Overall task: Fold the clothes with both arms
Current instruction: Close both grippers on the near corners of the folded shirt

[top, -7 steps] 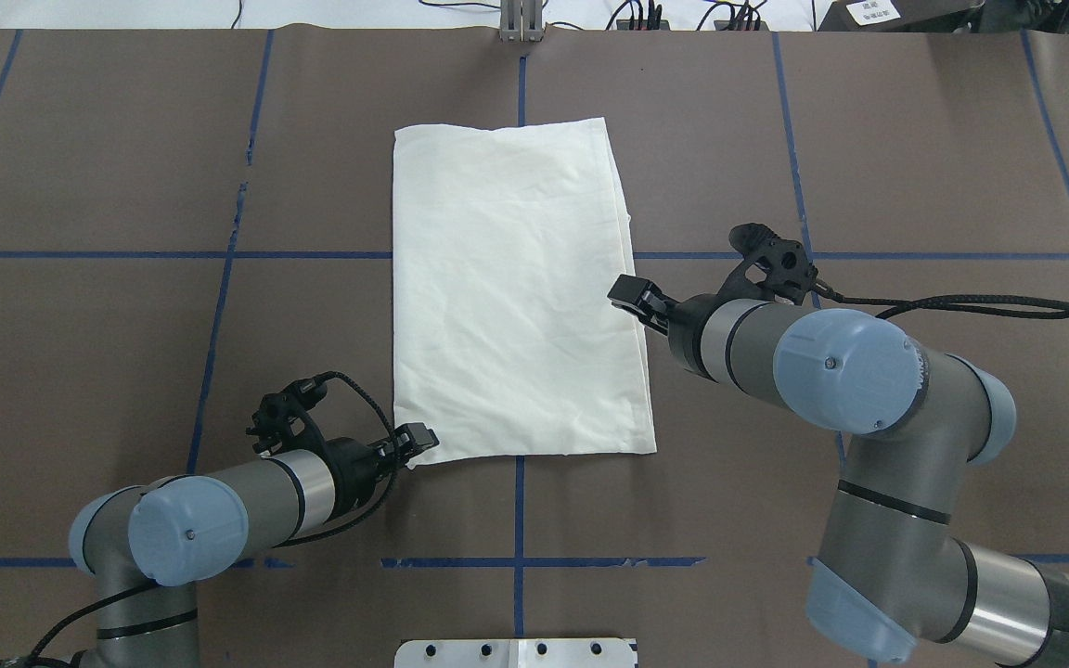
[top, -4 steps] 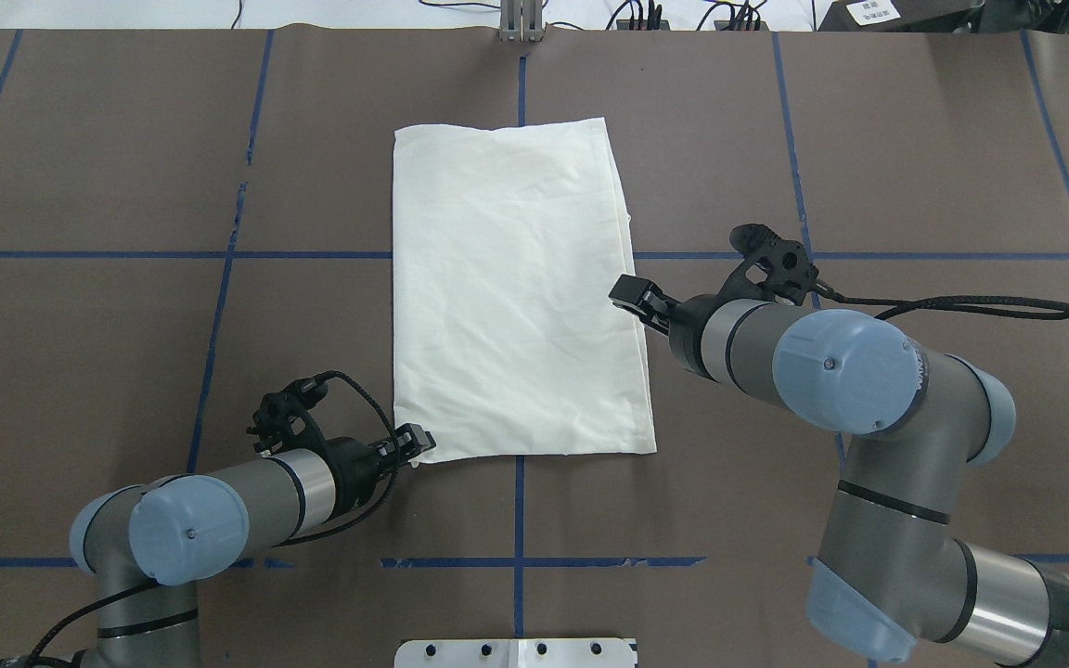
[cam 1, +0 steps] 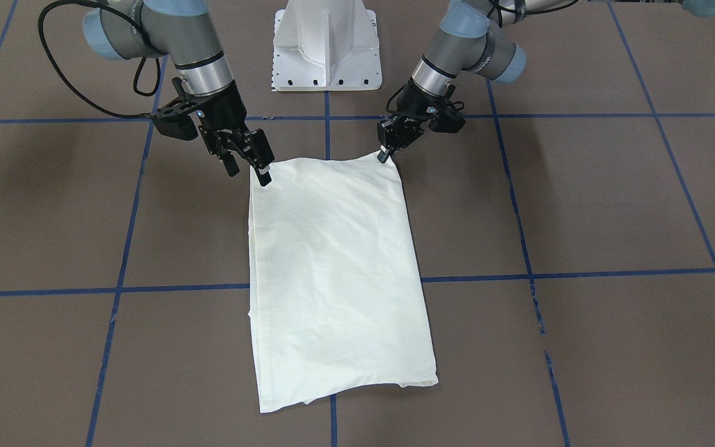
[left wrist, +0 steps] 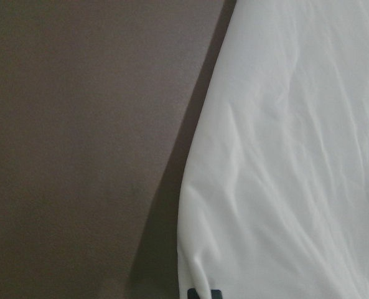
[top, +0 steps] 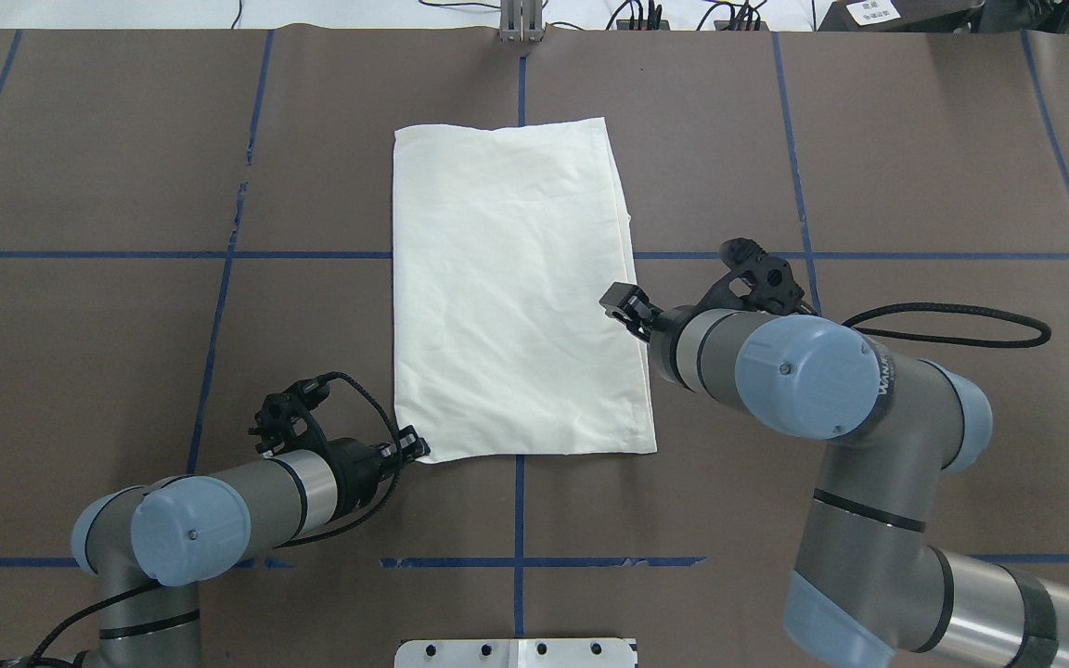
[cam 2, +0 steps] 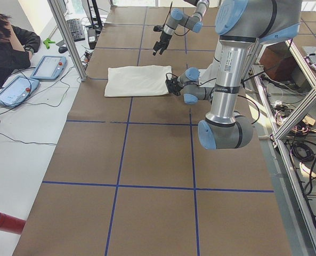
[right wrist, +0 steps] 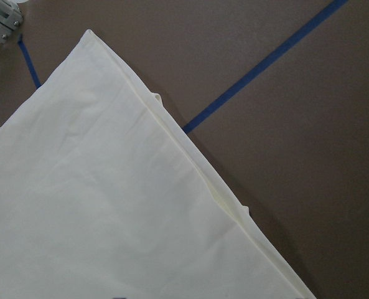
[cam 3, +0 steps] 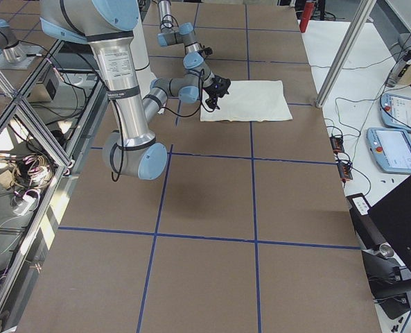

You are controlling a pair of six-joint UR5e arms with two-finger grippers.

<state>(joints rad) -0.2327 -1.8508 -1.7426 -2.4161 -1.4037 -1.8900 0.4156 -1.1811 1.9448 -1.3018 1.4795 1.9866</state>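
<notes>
Left gripper (top: 414,450) fingertips are seen pressed together on the near left corner of the cream shirt (top: 507,297), and the cloth appears to be pinched there; the right gripper (cam 1: 249,167) is held with its fingers spread, raised above the shirt's right edge about midway along, and nothing is gripped by it. A brown table (top: 126,139) marked with blue tape lines (top: 219,255) is shown, and the shirt is laid flat at its centre, between the two arms. The shirt is folded into a long narrow rectangle, plain side up, with no print or sleeve visible. Its long axis is run away from the robot, with the near end shifted slightly toward the robot's right; collar end and hem end cannot be told apart. Stacked layers are seen along the right edge. The lengthwise folds are judged to be done. A crosswise fold, near end carried to far end, is judged to be left, and the near right corner is not yet gripped
</notes>
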